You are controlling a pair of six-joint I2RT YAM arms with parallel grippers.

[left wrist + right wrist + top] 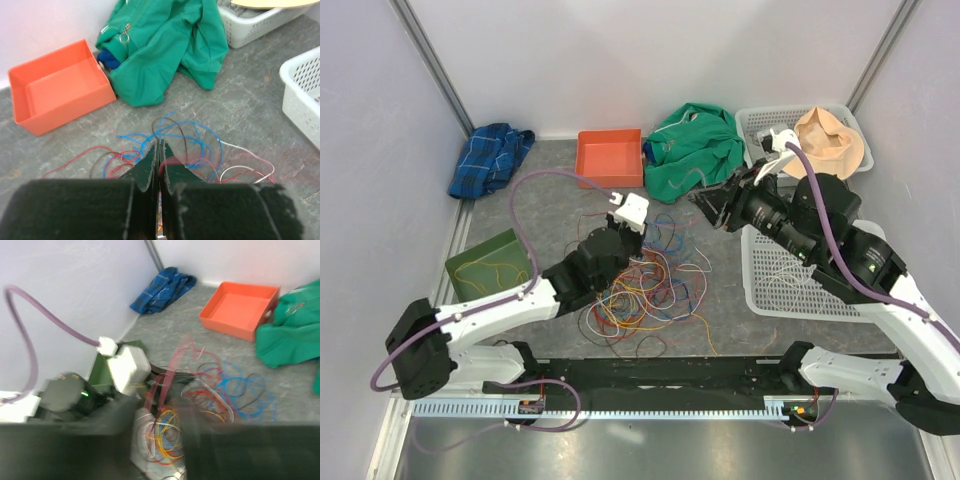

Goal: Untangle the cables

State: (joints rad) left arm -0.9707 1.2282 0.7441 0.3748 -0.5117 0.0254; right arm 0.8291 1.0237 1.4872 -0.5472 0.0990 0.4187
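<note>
The cables (pixel 655 285) lie as a loose tangle of red, blue, yellow, orange and white loops on the grey table between the arms, also seen as cables (pixel 192 137) and cables (pixel 225 385). My left gripper (pixel 642 243) hangs above the back middle of the tangle. Its jaws (pixel 160 146) are pressed together, and a red cable comes out of the slit and arcs over the right finger. My right gripper (pixel 706 208) hangs above the table near the tangle's far right side. In its blurred wrist view the right gripper (pixel 160 412) shows a gap with nothing between the fingers.
An orange tray (pixel 610 157), a green garment (pixel 695 145) and a blue plaid cloth (pixel 490 158) lie at the back. A green box (pixel 488 265) stands at the left. A white basket (pixel 790 285) stands at the right, another (pixel 757 122) behind it holds a tan hat (pixel 830 140).
</note>
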